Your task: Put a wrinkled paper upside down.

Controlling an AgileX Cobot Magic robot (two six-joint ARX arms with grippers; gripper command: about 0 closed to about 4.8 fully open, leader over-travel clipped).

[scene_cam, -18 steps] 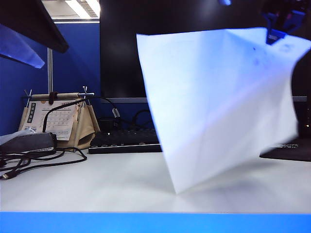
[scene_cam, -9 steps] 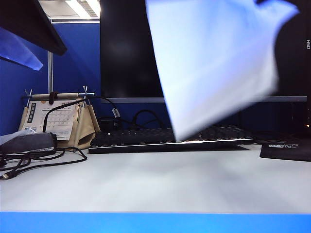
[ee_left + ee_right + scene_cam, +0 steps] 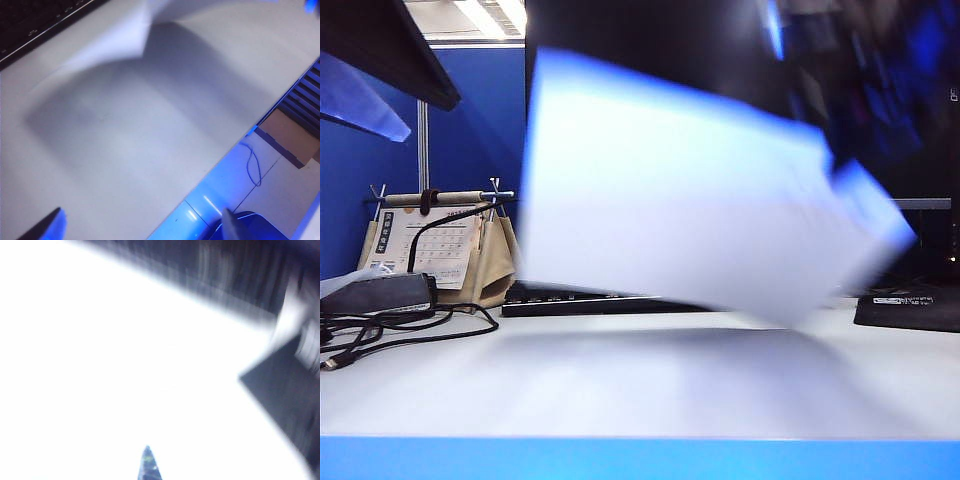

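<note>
The wrinkled paper is a plain white sheet, motion-blurred, hanging slanted above the table and in front of the monitor. Its upper right corner runs into the dark blur of my right arm. In the right wrist view the paper fills nearly the whole frame, and my right gripper is shut on it, with only one blue fingertip showing. A corner of the paper also floats over the table in the left wrist view. My left gripper stands open and empty above the table's front edge.
A black keyboard lies behind the paper, with a dark monitor above it. A desk calendar on a tan stand and black cables sit at the left. A black pad lies at the right. The table's front edge is blue.
The paper has swung from hanging high on the right to sweeping leftward and lower, turning flatter over the table. The right arm moved with it. The left gripper stayed still.
</note>
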